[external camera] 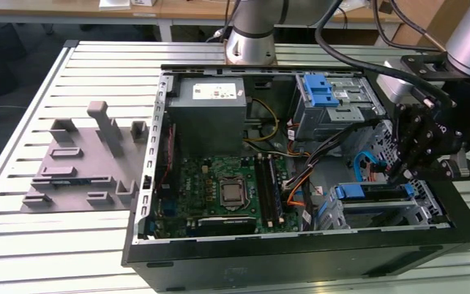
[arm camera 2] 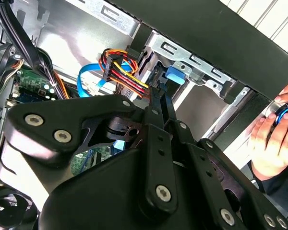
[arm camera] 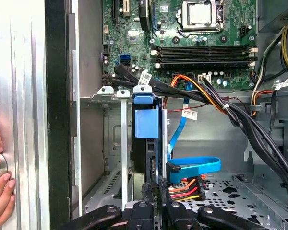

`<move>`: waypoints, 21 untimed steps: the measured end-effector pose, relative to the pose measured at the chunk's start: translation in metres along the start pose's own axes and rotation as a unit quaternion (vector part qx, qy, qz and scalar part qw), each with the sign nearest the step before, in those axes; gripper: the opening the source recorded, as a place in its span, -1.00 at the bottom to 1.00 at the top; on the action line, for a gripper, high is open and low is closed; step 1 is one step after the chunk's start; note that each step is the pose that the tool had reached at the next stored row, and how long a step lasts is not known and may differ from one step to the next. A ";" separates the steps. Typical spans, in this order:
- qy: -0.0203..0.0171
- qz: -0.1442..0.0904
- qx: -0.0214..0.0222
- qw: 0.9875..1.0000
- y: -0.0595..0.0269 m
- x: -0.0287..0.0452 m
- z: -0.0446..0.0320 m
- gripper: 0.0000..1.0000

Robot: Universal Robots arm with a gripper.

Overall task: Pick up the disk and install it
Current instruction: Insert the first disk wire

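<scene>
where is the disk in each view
exterior view: the disk sits in the drive cage, at the case's corner toward the exterior view's right.
second wrist view: its blue end sticks out of the silver cage.
first wrist view: it stands on edge in a cage slot.
shared landmark: the blue flat cable beside it.

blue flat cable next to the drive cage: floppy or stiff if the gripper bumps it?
Probably springy, not limp: the blue cable holds a flat loop unsupported. Likely light, so a bump should bend it aside and it may spring back. One end hangs loose beside the disk, so it would likely move too.
</scene>
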State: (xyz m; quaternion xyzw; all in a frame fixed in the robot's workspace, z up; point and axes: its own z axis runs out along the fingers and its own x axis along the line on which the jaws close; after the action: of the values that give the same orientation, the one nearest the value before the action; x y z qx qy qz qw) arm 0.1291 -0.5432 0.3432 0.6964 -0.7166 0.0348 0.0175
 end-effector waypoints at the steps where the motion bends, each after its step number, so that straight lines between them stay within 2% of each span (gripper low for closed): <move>1: 0.000 0.000 0.000 1.000 0.0000 0.0001 0.0001 -0.67; 10: 0.000 0.003 0.000 1.000 0.0035 0.0000 0.0029 -0.67; 21: 0.000 0.006 0.000 1.000 0.0040 -0.0001 0.0074 -0.67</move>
State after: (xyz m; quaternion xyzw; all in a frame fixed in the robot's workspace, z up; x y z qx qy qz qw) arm 0.1253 -0.5435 0.3358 0.6920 -0.7208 0.0347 0.0176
